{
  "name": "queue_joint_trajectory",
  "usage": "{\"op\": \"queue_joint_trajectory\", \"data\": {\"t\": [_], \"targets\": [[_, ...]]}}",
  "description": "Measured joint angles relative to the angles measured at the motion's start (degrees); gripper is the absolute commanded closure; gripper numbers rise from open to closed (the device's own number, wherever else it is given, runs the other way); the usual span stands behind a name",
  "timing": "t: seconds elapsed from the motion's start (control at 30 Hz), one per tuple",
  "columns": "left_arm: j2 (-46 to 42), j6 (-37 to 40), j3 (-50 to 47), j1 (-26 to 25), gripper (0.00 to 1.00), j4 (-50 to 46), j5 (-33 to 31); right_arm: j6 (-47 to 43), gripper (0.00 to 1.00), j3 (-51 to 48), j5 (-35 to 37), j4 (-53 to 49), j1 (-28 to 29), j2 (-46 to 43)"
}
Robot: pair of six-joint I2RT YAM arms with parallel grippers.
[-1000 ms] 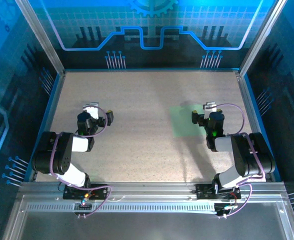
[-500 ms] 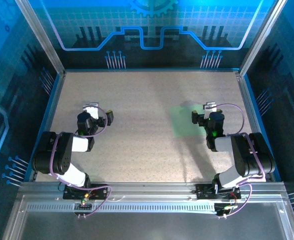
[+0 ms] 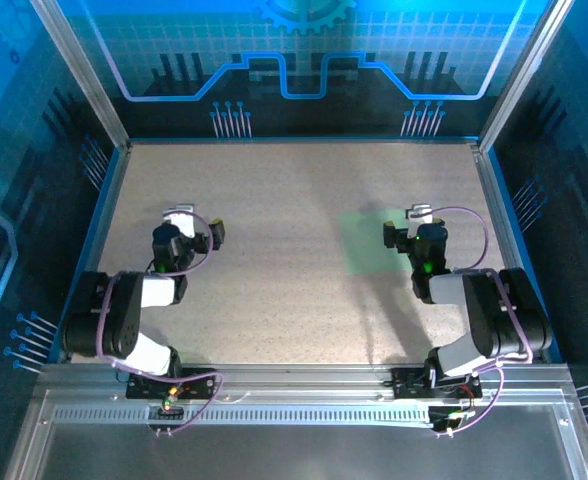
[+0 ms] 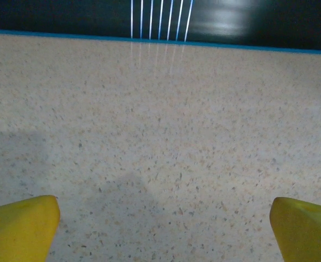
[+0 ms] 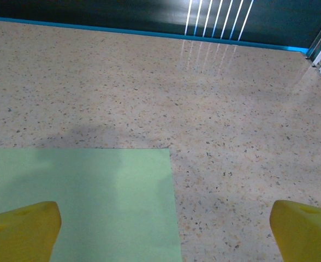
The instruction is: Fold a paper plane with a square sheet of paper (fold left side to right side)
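Lying flat and unfolded on the right half of the speckled desk [image 3: 294, 180], the square sheet of paper [image 3: 369, 245] shows pale green and plain, its right edge tucked just beside and partly beneath the right pincer [image 3: 406, 222]. From the right wrist camera the sheet [image 5: 84, 202] covers the lower left of the desk [image 5: 231, 109], with its far right corner pointing toward the middle of the view. The right pincer [image 5: 165, 221] stands spread wide with nothing between its jaws. Its left yellow finger [image 5: 27, 226] hangs over the paper, while the other is over bare desk off the sheet's right edge. That left finger does not touch the paper. On the far side, the left pincer [image 3: 196, 222] hovers above the left half of the desk, well apart from the sheet. The left wrist camera shows that pincer [image 4: 165, 218] also wide open and empty, its yellow fingers [image 4: 24, 226] at the bottom corners over plain speckled desk [image 4: 160, 109]. Both arms are bent back toward their bases at the near edge.
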Motion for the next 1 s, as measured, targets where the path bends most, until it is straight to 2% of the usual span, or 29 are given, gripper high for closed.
{"op": "queue_joint_trajectory", "data": {"t": [0.13, 0.27, 0.43, 0.53, 0.73, 1.0], "targets": [[-10.8, -3.8, 2.8, 0.0, 0.0, -11.3, -2.6, 1.7, 0.01, 5.3, 0.3, -13.5, 1.5, -7.7], [-17.5, -13.0, 11.0, 0.0, 0.0, -27.2, -4.2, 6.2, 0.01, 14.4, -1.9, -29.2, 2.3, -13.8], [-20.3, -22.8, 17.9, 0.2, 0.0, -43.0, 1.8, 15.7, 0.01, 22.7, -9.6, -45.1, 3.6, -15.1], [-21.0, -28.0, 17.7, 0.4, 0.0, -48.1, 8.9, 20.7, 0.01, 25.0, -13.6, -52.5, 5.3, -12.8], [-21.4, -37.4, 13.9, 0.3, 0.0, -49.8, 21.4, 26.0, 0.01, 29.0, -18.0, -62.6, 9.0, -1.7], [-22.9, -40.4, 12.7, 0.3, 0.0, -53.0, 26.6, 29.5, 0.01, 36.0, -18.8, -66.1, 11.1, 11.6]]}}
